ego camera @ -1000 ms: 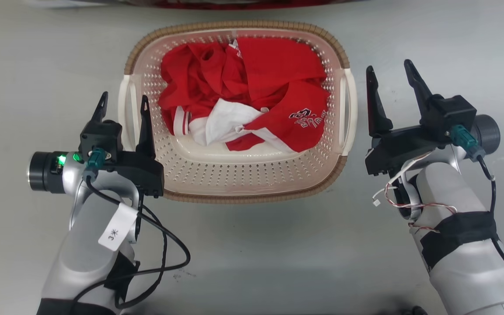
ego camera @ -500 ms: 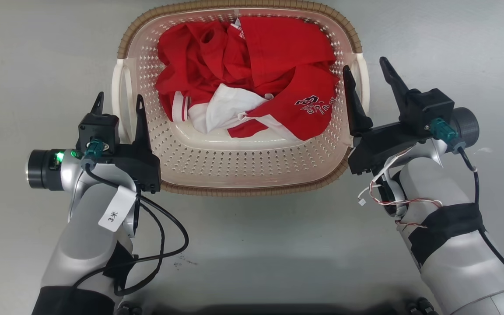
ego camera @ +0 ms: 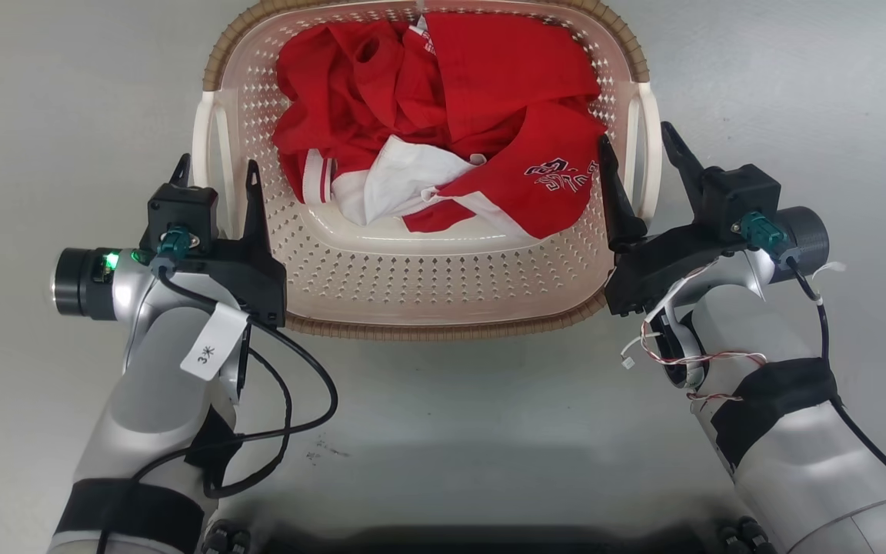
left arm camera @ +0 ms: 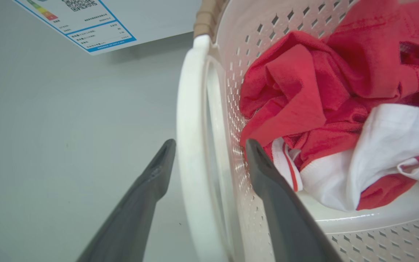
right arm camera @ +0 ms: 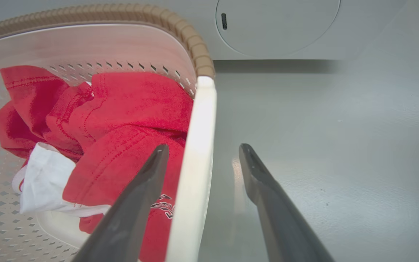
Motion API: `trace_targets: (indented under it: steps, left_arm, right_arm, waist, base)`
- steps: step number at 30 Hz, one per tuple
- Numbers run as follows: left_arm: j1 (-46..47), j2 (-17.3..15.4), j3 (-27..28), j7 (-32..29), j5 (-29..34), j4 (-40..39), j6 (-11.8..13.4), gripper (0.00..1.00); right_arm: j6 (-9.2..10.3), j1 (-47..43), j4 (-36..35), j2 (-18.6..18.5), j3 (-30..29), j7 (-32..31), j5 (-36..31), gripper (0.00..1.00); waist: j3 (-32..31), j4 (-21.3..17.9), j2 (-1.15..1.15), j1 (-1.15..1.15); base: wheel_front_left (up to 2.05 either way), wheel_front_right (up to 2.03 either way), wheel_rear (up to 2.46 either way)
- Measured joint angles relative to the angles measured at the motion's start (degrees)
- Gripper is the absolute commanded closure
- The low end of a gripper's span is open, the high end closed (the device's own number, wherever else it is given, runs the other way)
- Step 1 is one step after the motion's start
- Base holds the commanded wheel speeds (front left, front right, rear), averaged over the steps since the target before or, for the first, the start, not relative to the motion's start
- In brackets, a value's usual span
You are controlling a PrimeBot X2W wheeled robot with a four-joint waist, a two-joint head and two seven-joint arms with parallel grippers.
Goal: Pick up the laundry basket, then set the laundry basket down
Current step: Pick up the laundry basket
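Left gripper (ego camera: 218, 163) agape, maybe touching basket (ego camera: 443, 331).

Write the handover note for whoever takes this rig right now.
The left gripper is open, fingers astride the left handle.
The right gripper is open, fingers astride the right handle.
The laundry basket sits on the grey floor between the arms, red and white clothes inside.
Done: both grippers lined up on the handles.
Left: close both, lift, set it down.

White tag (ego camera: 212, 351) on L forearm (ego camera: 154, 408) is showing "3" w/ a star-like mark; red shirt (ego camera: 520, 92) in laundry basket (ego camera: 443, 332) is carrying an illegible logo; QR sticker (left arm camera: 82, 25) is printing too small.
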State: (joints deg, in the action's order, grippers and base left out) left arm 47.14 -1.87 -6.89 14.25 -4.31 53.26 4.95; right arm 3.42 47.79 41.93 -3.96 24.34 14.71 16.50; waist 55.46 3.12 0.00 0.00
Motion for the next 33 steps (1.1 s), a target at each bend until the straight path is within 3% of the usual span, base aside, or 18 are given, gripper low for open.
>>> trace_targets:
  steps: [23,33]
  left_arm:
    - [4.78,0.27,-3.08,0.02,-0.21,9.38,-1.43,0.00]
    - [5.55,0.34,-6.80,0.02,-5.30,9.72,-1.41,0.00]
  right_arm:
    - [2.80,4.65,8.44,-0.04,5.75,0.00,9.48,0.00]
    - [3.22,7.49,11.03,-0.05,8.93,-0.63,11.88,0.00]
  waist:
    - [0.26,1.09,0.00,0.00]
    - [0.04,1.27,0.00,0.00]
  base:
    - [0.00,0.00,0.00]
    - [0.00,0.00,0.00]
